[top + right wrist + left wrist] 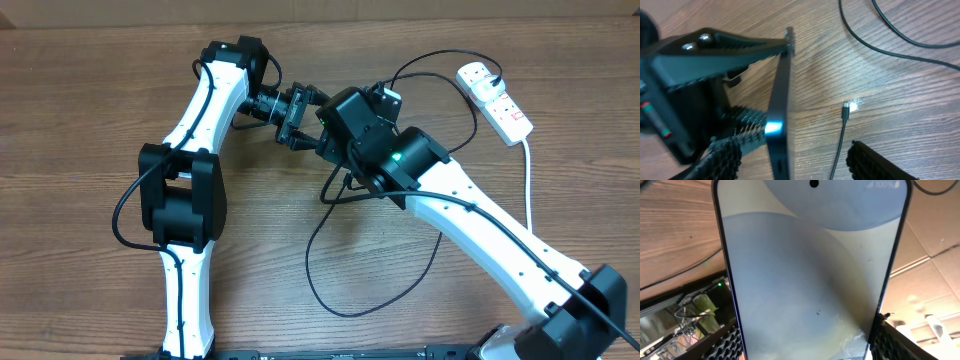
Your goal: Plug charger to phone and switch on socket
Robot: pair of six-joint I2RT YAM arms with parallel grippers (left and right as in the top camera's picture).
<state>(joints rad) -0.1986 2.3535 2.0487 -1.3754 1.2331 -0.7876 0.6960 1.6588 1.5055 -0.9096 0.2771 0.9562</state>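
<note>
While the socket (495, 98) sits by the table's (80, 150) far right corner, overhead puts the left gripper (305, 118) mid-table, right arm crossing over it. Left wrist: fingers (727, 345) clamp the phone (810, 280). Right wrist: right gripper (800, 159) jaws apart and empty above the charger (839, 145) cable, not pinching it, with the connector tip (845, 111) beside the phone. Risk: the unclamped cable slips and the tip misses the port.
</note>
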